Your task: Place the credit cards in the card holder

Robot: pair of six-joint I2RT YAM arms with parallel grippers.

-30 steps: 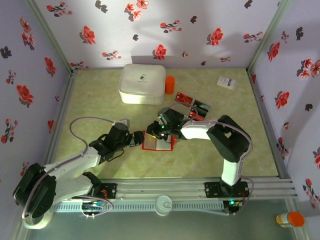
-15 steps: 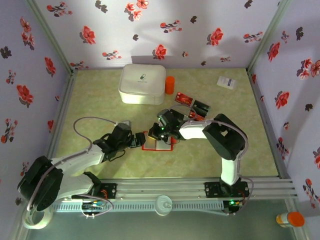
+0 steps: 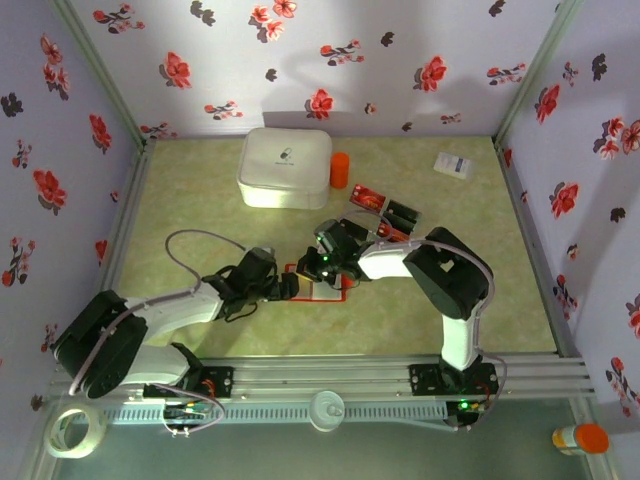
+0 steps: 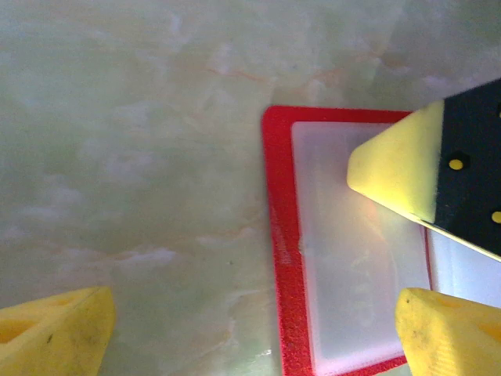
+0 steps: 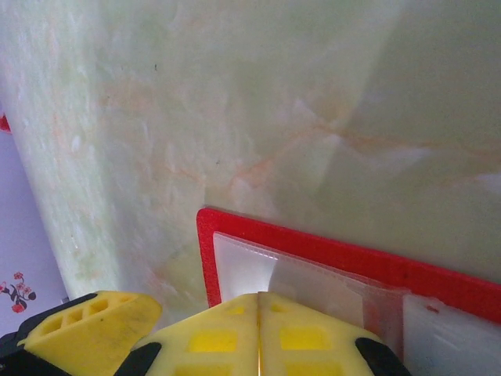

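Observation:
The card holder (image 3: 330, 291) lies open on the table, a red frame with a pale inside (image 4: 352, 258). My left gripper (image 4: 250, 333) is open and straddles the holder's left red edge (image 4: 280, 235), one fingertip over bare table and the other over the pale inside. In the top view the left gripper (image 3: 290, 287) is at the holder's left side. My right gripper (image 5: 258, 329) is shut, its tips together and resting on the pale inside (image 5: 243, 270). No card shows between them. The right gripper (image 3: 322, 268) is over the holder's far edge. Several red and black credit cards (image 3: 387, 210) lie behind the right arm.
A big white rounded box (image 3: 284, 167) and an orange cylinder (image 3: 340, 170) stand at the back. A small white box with blue print (image 3: 453, 165) lies at the back right. Flowered walls enclose the table on three sides.
My left gripper has moved right, from beside the holder to straddling its left edge. The right gripper has stayed on the holder, nearly still.

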